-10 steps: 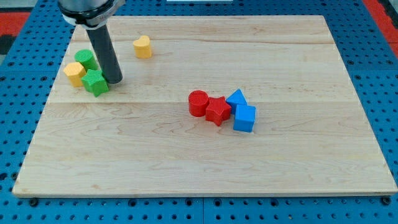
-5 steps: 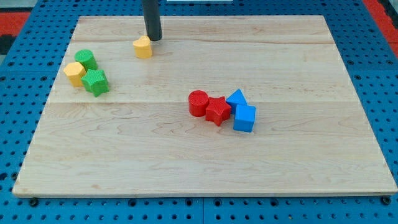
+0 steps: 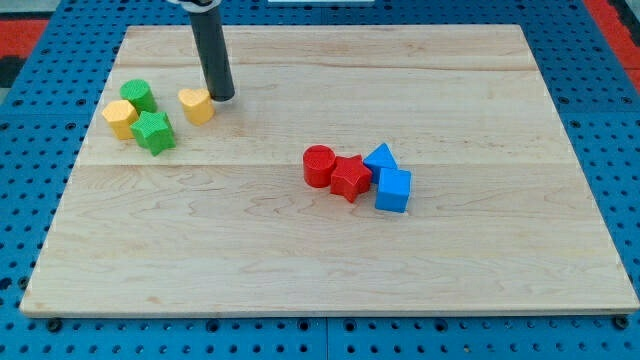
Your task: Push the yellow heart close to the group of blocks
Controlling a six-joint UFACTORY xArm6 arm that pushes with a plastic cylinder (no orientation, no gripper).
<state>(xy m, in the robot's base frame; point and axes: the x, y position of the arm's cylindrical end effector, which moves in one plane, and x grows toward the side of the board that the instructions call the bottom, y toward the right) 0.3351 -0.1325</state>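
Camera view: my tip [image 3: 223, 96] touches the yellow heart [image 3: 196, 104] on its right side; there is no claw. The heart sits near the green star [image 3: 153, 132], green cylinder [image 3: 138, 96] and yellow block [image 3: 120, 118], nothing between. Further right on the bench [image 3: 480, 250]: red cylinder [image 3: 319, 165], red star [image 3: 350, 177], blue triangle [image 3: 380, 157], blue cube [image 3: 392, 190].

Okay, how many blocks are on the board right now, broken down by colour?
Yellow: 2, the yellow heart and a yellow block
Green: 2, a green cylinder and a green star
Red: 2, a red cylinder and a red star
Blue: 2, a blue triangle and a blue cube
Total: 8
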